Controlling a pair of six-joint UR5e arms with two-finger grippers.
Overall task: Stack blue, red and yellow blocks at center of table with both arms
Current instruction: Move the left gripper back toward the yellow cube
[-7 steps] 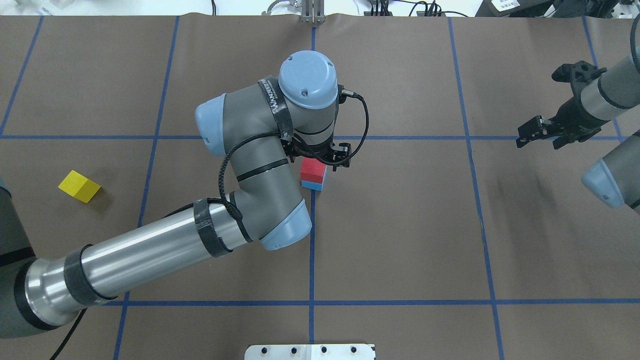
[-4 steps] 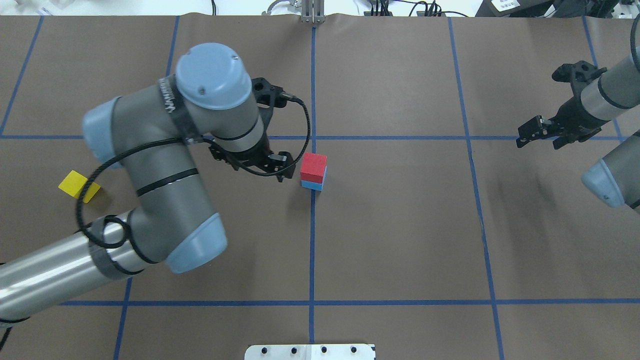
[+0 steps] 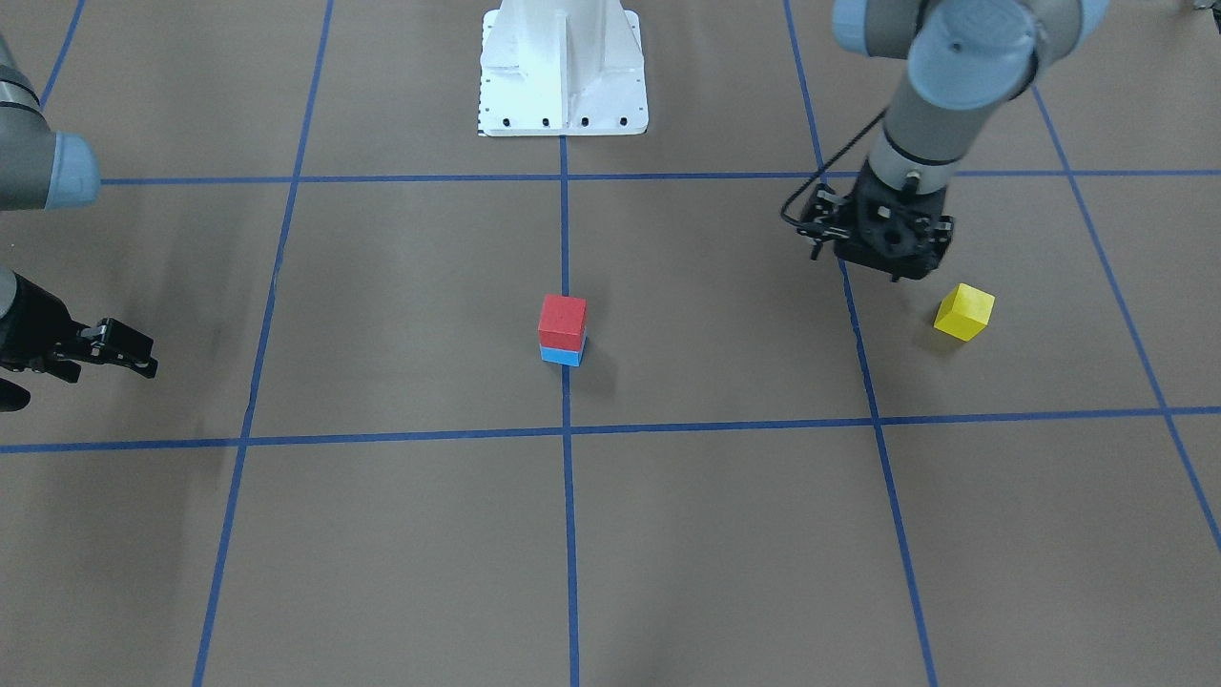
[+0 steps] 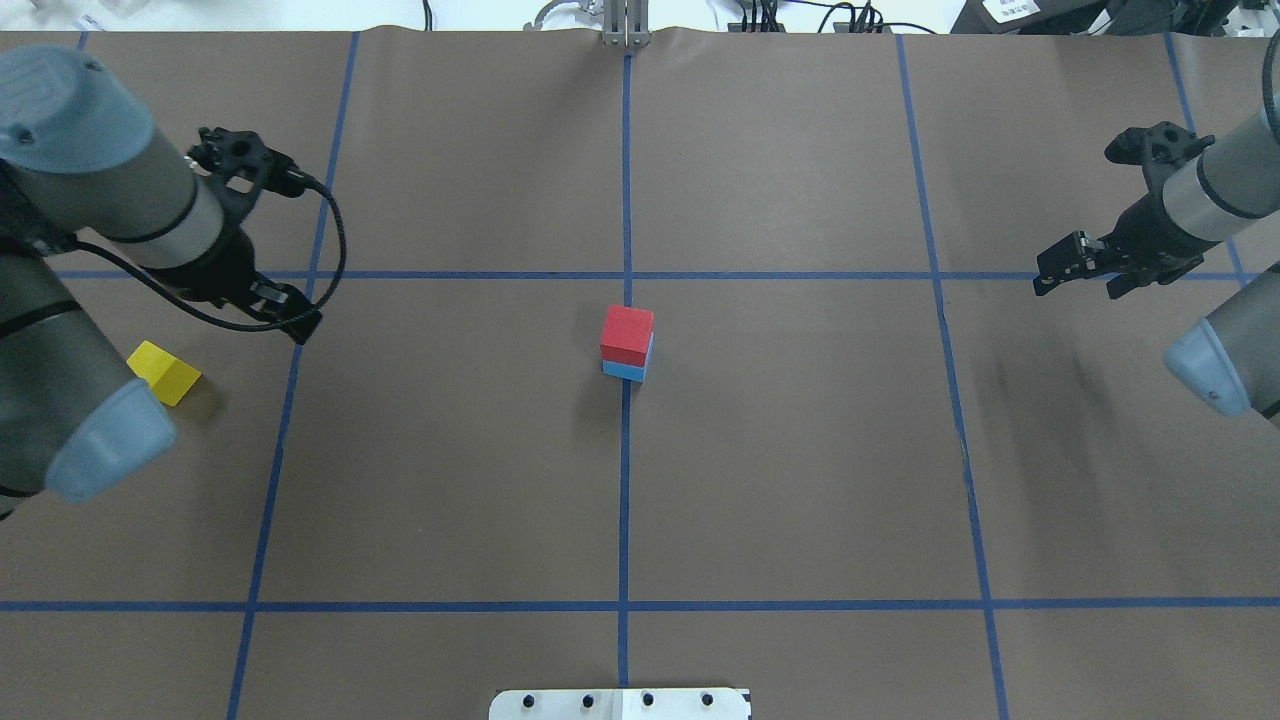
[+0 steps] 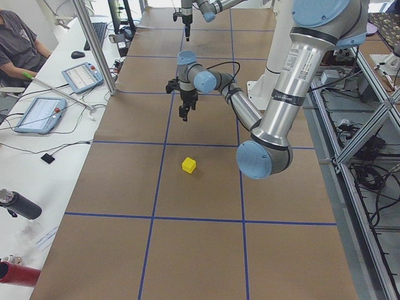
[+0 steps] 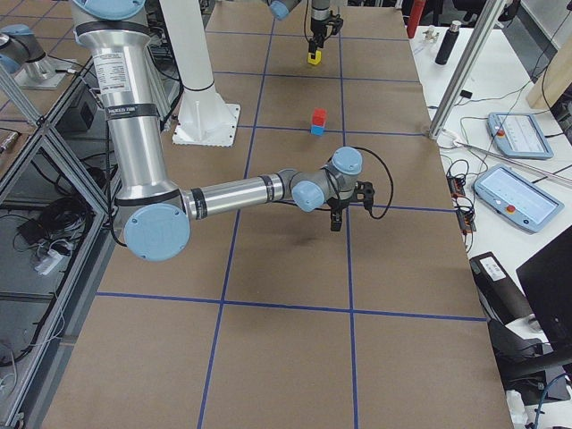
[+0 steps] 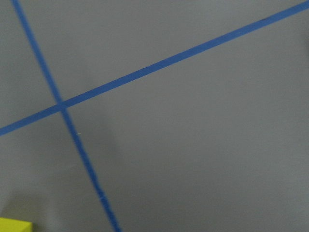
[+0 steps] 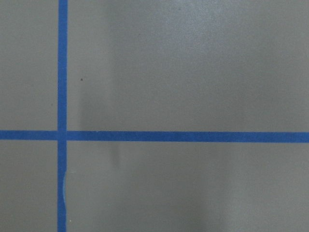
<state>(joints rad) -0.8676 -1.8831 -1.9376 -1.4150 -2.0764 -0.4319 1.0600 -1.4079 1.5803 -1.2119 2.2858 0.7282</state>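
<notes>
Table (image 4: 800, 480): left arm (image 4: 60, 300) hugs the frame's left edge, right arm (image 4: 1225, 180) the right edge.
Left gripper (image 4: 290, 315) is near the yellow block (image 4: 165, 373), apart from it; its jaws are wide open.
Right gripper (image 4: 1078, 285) is spread wide, holding nothing.
Red block (image 4: 628, 335) sits on blue block (image 4: 625, 370) at frame centre, on the tape line, well apart from both grippers.

Left arm (image 4: 60, 330) and right arm (image 4: 1225, 175) hang wide apart, jaws parted, pointing downward

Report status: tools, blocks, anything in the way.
Left tool open, empty, hovering near yellow block. Right tool open, empty, off to its side. Red block on blue block at center; yellow unstacked. Nothing in the way.
</notes>
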